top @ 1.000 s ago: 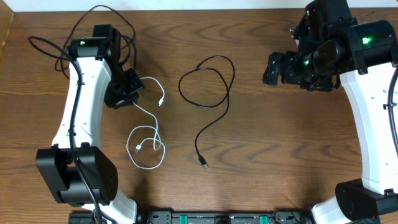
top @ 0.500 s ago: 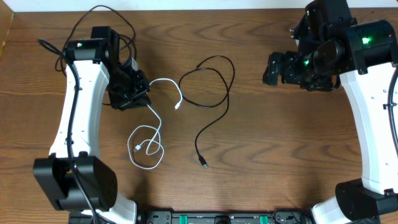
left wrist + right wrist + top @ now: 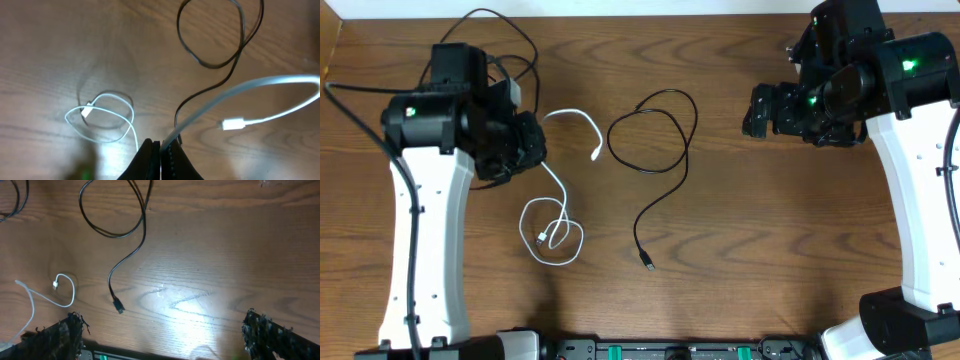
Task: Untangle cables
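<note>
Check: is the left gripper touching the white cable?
Touching. Left wrist view: the left gripper is shut on the white cable, which runs out from between its fingers.

table point(image 3: 750, 250): brown wood grain | light: bright glare patch point(image 3: 186, 301) on tabletop

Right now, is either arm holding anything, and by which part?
The left gripper pinches the white cable on its cord, a little back from one plug, which arcs free. The right gripper is open, holding nothing.

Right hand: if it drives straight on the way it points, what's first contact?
Likely bare table, right of the black cable. The open right hand looks aimed down at wood; depth is unclear.
</note>
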You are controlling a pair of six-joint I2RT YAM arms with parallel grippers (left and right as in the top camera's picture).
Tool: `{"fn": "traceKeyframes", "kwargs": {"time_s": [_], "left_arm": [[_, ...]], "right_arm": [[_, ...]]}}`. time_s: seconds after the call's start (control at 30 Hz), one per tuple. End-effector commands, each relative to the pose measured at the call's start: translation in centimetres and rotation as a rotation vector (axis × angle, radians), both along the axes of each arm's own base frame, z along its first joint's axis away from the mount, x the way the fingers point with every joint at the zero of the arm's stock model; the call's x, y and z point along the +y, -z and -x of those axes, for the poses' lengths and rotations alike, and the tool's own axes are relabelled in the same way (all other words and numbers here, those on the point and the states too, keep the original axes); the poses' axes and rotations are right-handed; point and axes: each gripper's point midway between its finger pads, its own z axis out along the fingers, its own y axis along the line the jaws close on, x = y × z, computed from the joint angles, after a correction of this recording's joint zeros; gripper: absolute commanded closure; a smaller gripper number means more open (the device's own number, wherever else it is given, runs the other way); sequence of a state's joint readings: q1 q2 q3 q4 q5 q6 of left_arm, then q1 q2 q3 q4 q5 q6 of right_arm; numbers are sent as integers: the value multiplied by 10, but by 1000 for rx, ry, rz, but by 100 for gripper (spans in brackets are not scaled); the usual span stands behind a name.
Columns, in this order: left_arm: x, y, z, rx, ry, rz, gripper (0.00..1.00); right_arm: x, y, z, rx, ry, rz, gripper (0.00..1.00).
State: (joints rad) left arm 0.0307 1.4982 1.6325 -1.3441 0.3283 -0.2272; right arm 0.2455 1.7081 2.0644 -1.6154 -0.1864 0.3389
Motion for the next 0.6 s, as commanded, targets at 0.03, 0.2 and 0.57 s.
{"fn": "traceKeyframes", "kwargs": {"time_s": [0.03, 0.2, 0.57], "left_arm": [[5, 7, 3, 31, 9, -30, 92], [9, 8, 2, 27, 4, -48, 83], [16, 9, 0, 23, -7, -89, 44]], "right_arm": [[0, -3, 2, -14, -13, 3, 1], [0, -4, 2, -14, -13, 4, 1], [0, -4, 2, -15, -13, 3, 1]]}}
